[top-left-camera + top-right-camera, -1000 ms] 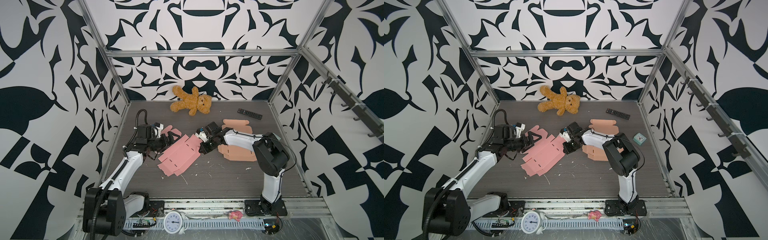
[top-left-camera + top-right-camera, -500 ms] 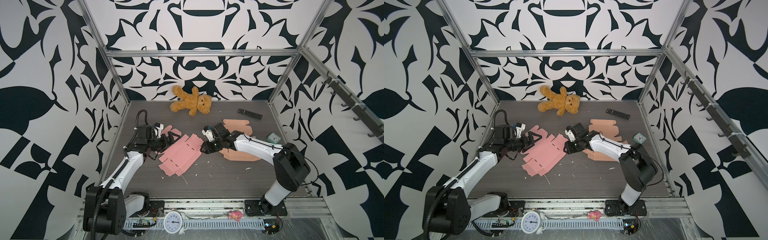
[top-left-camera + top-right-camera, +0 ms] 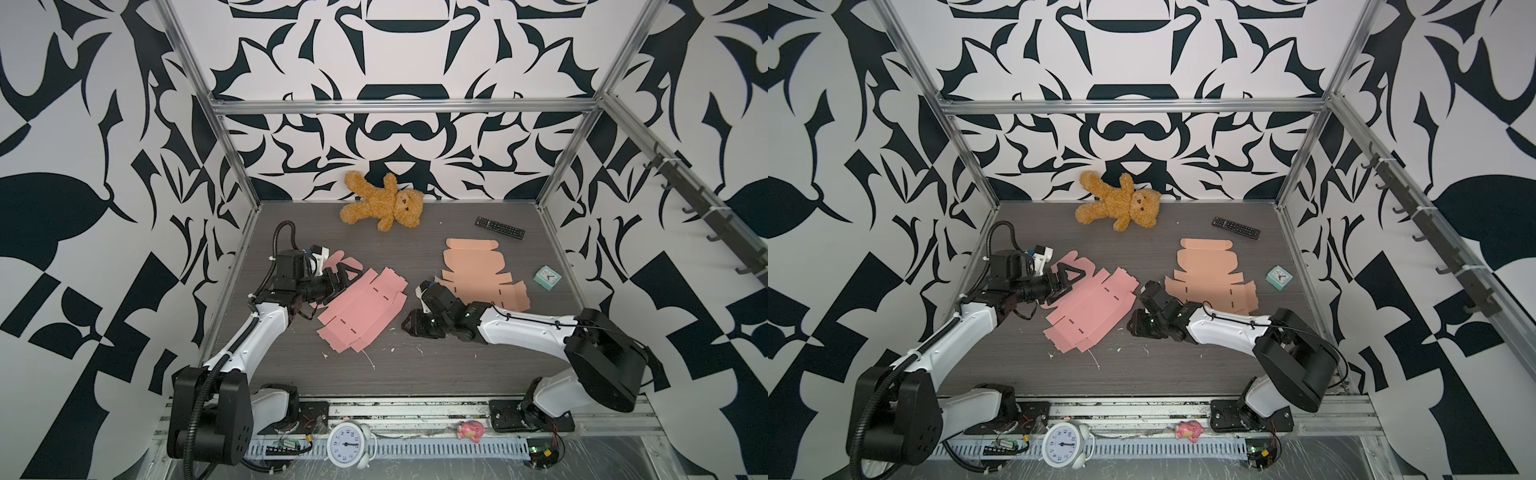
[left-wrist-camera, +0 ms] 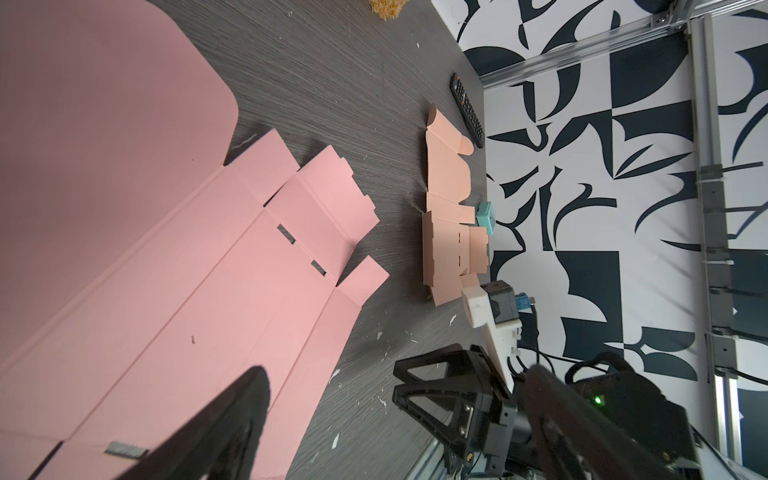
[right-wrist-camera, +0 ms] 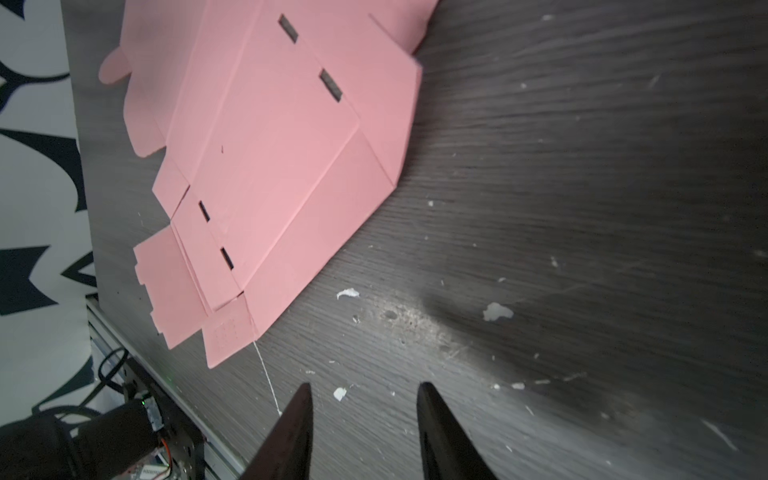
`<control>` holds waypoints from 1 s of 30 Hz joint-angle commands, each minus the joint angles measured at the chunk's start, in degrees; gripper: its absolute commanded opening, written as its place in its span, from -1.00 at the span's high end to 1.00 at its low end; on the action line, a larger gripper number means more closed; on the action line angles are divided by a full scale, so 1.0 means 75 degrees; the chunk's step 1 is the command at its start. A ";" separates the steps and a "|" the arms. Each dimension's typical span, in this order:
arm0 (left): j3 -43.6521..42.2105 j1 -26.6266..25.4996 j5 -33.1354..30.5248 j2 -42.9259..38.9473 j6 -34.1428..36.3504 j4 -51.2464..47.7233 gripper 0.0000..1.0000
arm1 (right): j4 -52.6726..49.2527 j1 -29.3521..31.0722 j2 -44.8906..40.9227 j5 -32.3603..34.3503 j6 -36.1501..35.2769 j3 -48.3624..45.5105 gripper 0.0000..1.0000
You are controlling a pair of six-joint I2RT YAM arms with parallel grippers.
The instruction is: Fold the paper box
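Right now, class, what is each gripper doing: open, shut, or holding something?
Left gripper: open, holding nothing, above the pink cardboard.
Right gripper: open, empty, above the table.

Right gripper [image 3: 407,328] released pink paper box [image 3: 357,311], opened, withdrew toward front edge.

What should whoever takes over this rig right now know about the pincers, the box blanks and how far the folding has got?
Left pincer: open wide, empty, at the left end of the pink box blank.
Right pincer: open, empty, low over bare table just off the blank's right edge.
Peach box blank: flat, behind the right arm, apart from both pincers.
Done: nothing folded up; the pink blank lies almost flat.
To do: raise the walls, tuck the flaps, close the lid.
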 commanded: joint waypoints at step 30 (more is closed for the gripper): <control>-0.0331 0.0042 0.0381 0.0065 -0.0143 0.0489 -0.96 | 0.3890 0.0033 0.2315 0.0096 0.2058 -0.0104 0.43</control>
